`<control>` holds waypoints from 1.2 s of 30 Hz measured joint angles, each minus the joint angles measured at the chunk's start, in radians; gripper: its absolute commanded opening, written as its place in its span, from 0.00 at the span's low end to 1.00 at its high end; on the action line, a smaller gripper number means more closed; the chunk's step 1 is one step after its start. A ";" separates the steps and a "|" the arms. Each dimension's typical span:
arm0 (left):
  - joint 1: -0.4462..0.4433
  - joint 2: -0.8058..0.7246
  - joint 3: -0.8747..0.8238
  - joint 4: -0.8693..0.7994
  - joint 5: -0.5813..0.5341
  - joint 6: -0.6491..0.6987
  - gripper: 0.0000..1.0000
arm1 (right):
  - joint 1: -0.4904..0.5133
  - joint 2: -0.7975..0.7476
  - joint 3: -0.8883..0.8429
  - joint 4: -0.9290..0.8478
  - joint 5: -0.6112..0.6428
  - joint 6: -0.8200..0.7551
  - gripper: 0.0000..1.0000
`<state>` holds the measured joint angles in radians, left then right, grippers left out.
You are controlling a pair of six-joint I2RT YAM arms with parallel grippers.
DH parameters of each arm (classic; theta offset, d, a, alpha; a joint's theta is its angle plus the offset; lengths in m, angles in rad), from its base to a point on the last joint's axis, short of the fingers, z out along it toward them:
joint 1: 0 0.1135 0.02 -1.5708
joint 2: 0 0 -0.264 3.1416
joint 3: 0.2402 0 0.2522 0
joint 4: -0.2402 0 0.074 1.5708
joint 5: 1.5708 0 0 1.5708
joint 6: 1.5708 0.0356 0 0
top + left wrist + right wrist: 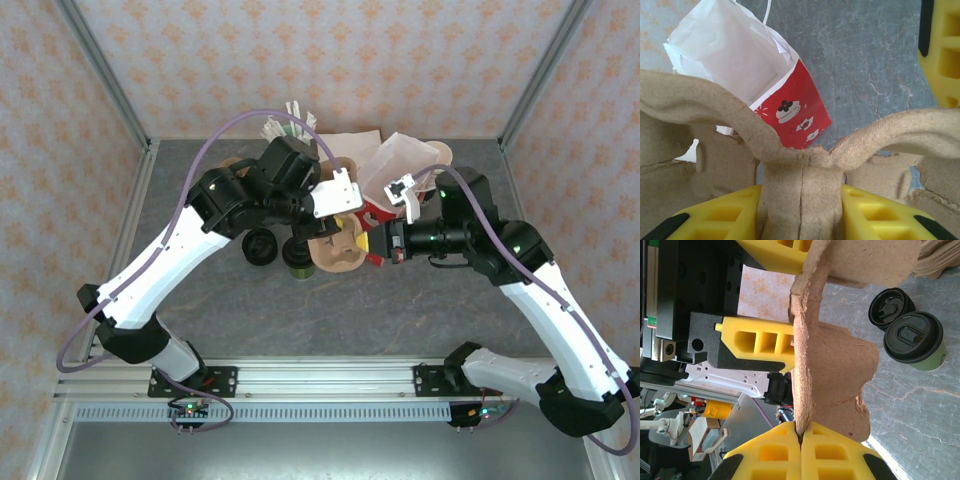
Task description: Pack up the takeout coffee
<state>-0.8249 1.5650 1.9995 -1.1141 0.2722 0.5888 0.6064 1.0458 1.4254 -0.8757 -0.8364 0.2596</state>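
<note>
Both arms bent inward over the table's middle, left fingers clamping the carrier's centre ridge, right fingers pinching its edge, coffee upright mid-table beside the lids

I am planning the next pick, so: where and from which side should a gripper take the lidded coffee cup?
Probably the coffee cup by its green wall below the lid, from the near side: it stands upright, with the lid pile and cup carrier flanking it.
</note>
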 measured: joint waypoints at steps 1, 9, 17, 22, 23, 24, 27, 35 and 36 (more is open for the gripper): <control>0.000 0.000 0.000 0.000 0.000 0.000 0.34 | 0.000 -0.001 0.000 0.000 0.002 -0.001 0.00; 0.000 0.000 0.001 0.000 -0.009 -0.008 0.31 | 0.000 -0.018 0.000 -0.002 0.078 -0.002 0.40; 0.000 -0.001 0.001 0.011 -0.050 -0.039 0.32 | -0.028 -0.093 0.025 -0.058 0.425 0.032 0.50; 0.003 -0.005 0.001 0.020 -0.052 -0.065 0.33 | -0.038 -0.060 0.083 -0.117 0.793 0.110 0.55; 0.003 -0.008 0.001 0.027 -0.052 -0.069 0.33 | -0.042 -0.049 0.090 -0.124 0.857 0.127 0.58; 0.005 -0.013 0.001 0.033 -0.051 -0.076 0.33 | -0.046 -0.039 0.093 -0.129 0.902 0.143 0.59; 0.010 -0.034 0.001 0.047 -0.045 -0.096 0.35 | -0.063 -0.008 0.080 -0.125 0.993 0.191 0.62; 0.021 -0.080 0.000 0.074 -0.013 -0.126 0.34 | -0.105 0.055 -0.004 -0.042 1.005 0.278 0.70; 0.022 -0.081 -0.001 0.078 -0.010 -0.128 0.34 | -0.112 0.064 -0.014 -0.027 0.998 0.285 0.70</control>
<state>-0.8032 1.4837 1.9987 -1.0363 0.2619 0.4606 0.4942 1.1095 1.4117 -0.9028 0.1616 0.5446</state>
